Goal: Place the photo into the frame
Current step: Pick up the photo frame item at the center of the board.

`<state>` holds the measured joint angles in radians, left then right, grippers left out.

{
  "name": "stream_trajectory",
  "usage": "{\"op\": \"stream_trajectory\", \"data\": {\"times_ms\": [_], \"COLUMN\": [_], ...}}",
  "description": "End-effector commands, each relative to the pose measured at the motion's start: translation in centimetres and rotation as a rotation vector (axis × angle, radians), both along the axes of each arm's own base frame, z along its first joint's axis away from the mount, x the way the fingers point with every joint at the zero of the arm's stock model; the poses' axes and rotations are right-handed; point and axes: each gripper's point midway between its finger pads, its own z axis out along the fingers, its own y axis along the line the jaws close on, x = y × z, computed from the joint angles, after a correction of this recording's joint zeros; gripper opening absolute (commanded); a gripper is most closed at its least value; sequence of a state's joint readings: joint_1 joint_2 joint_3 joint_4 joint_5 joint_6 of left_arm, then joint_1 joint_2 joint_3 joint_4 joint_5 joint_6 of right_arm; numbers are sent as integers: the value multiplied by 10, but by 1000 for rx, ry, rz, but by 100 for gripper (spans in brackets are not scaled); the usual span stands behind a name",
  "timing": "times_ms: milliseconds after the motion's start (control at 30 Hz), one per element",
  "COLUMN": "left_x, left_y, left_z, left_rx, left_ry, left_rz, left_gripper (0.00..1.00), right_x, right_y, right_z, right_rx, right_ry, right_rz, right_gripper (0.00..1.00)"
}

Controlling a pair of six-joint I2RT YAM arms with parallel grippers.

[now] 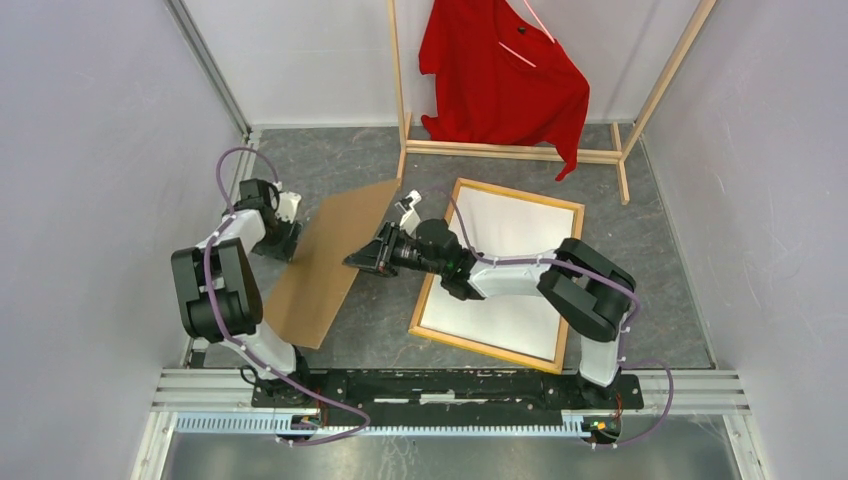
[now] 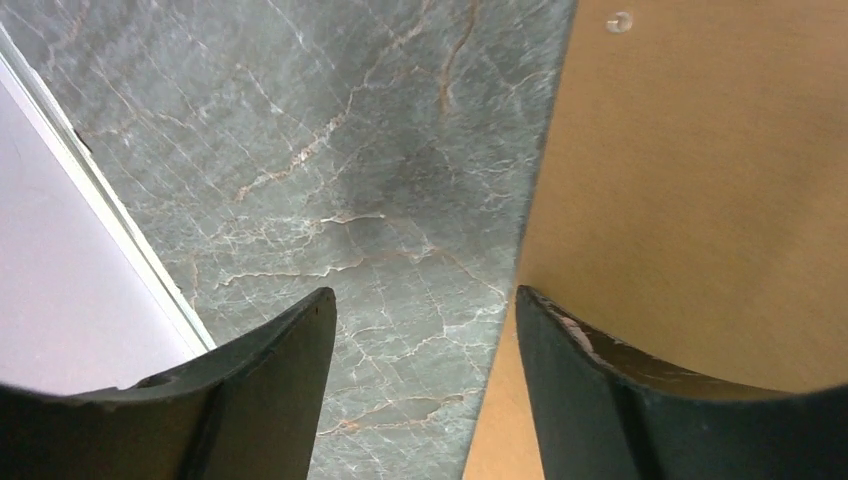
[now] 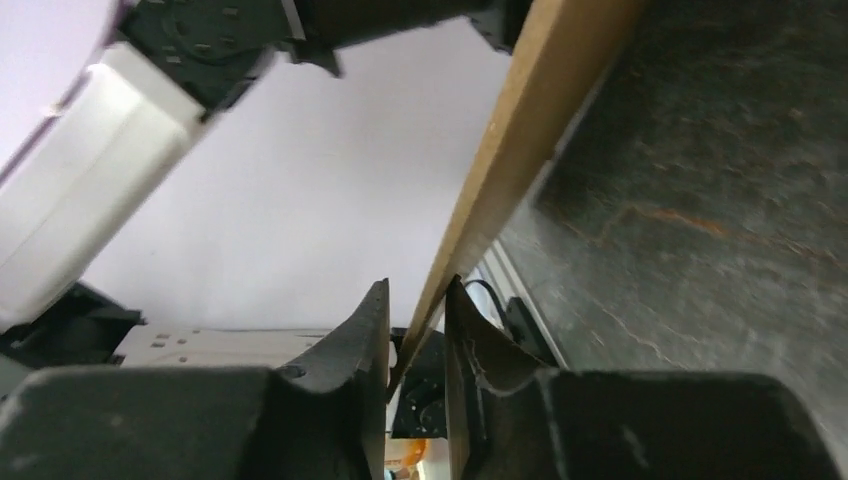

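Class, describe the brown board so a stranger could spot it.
Find the red shirt at the back of the grey table. In front, left of the white-filled frame, is the brown backing board, gripped by the right claw. It alone is plain brown.

1. Top view: bright, even overhead light; shadows soft and short; the photo at centre right reads flat white.
2. Left wrist view: table veins sharp, a dim patch at centre.
3. Right wrist view: board and right gripper's fingers fairly sharp; table at right smeared.
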<state>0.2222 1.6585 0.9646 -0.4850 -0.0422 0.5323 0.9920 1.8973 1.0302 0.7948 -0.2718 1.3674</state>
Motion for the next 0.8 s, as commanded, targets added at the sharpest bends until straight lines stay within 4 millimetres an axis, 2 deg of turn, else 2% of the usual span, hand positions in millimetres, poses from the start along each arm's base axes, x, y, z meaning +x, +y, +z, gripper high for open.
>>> {"op": "stream_trajectory", "data": {"times_ms": [0, 33, 67, 100, 167, 233, 300, 367, 467, 500, 567, 667, 767], "left_x": [-23, -17, -10, -5, 4, 10, 8, -1, -33, -46, -65, -91, -119], "left_y": [-62, -66, -70, -74, -85, -100, -118, -135, -154, -156, -155, -152, -150], "left_z": [22, 36, 51, 67, 102, 144, 182, 211, 233, 236, 250, 264, 265], "left_rx": [-281, -294, -304, -316, -329, -349, -376, -370, -332, -286, -194, -94, -33], "left_ry": [95, 63, 27, -9, -76, -160, -248, -334, -442, -472, -558, -603, -574], "left_rz": [-55, -70, -91, -114, -173, -246, -343, -457, -686, -786, -874, -961, -1038], "left_gripper": [80, 85, 96, 99, 100, 100, 100, 100, 100, 100, 100, 100, 100], "right_x": [17, 21, 27, 33, 50, 73, 91, 108, 131, 138, 148, 153, 149], "right_y": [-6, -9, -11, -13, -18, -22, -26, -28, -30, -31, -33, -32, -35], "right_z": [-1, 0, 2, 4, 14, 32, 51, 70, 94, 102, 117, 133, 143], "right_rx": [-91, -94, -96, -101, -111, -99, -70, -27, 22, 42, 82, 144, 200], "right_ry": [-21, -12, -7, -2, -7, -18, -20, -13, 11, 14, 24, 45, 66], "right_rz": [-65, -74, -86, -96, -126, -162, -192, -211, -233, -245, -258, -235, -214], "right_gripper": [9, 3, 0, 0, 0, 0, 0, 0, 0, 0, 0, 0, 0]}}
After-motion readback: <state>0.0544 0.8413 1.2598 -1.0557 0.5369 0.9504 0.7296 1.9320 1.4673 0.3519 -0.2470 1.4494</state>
